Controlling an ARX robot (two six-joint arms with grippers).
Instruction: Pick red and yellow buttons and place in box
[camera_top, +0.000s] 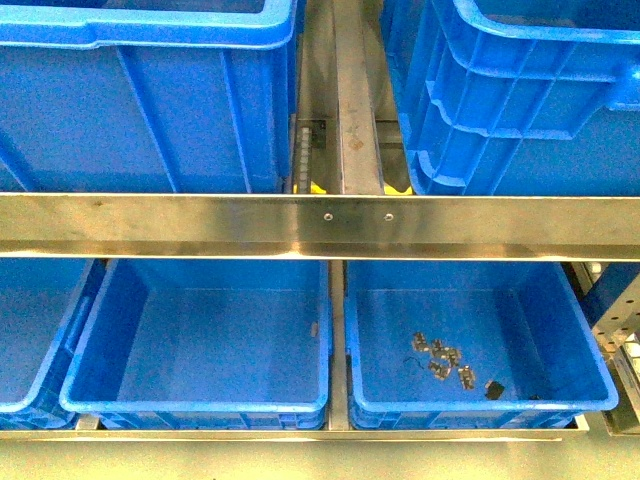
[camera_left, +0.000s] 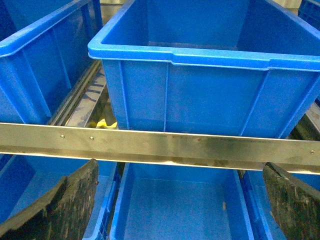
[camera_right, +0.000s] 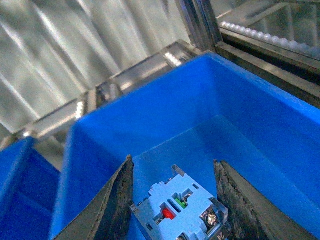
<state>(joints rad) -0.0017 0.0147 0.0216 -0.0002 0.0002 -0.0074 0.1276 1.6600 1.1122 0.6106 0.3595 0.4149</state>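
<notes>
In the right wrist view my right gripper (camera_right: 173, 165) is shut on a button (camera_right: 177, 207), a pale blue-grey block with a red insert, a green insert and a screw terminal. It hangs over the inside of a blue box (camera_right: 150, 115) whose floor shows bare. My left gripper (camera_left: 180, 172) is open with nothing between its dark fingers (camera_left: 65, 205). It faces a steel shelf rail (camera_left: 160, 145), with a lower blue bin (camera_left: 175, 210) showing past it. Neither arm appears in the front view, and no other red or yellow button shows.
A steel rail (camera_top: 320, 222) crosses the front view, with two large blue bins (camera_top: 150, 100) above it. Below, the middle bin (camera_top: 200, 340) holds one small bit, and the right bin (camera_top: 480, 400) holds several dark grey metal bits (camera_top: 445, 358).
</notes>
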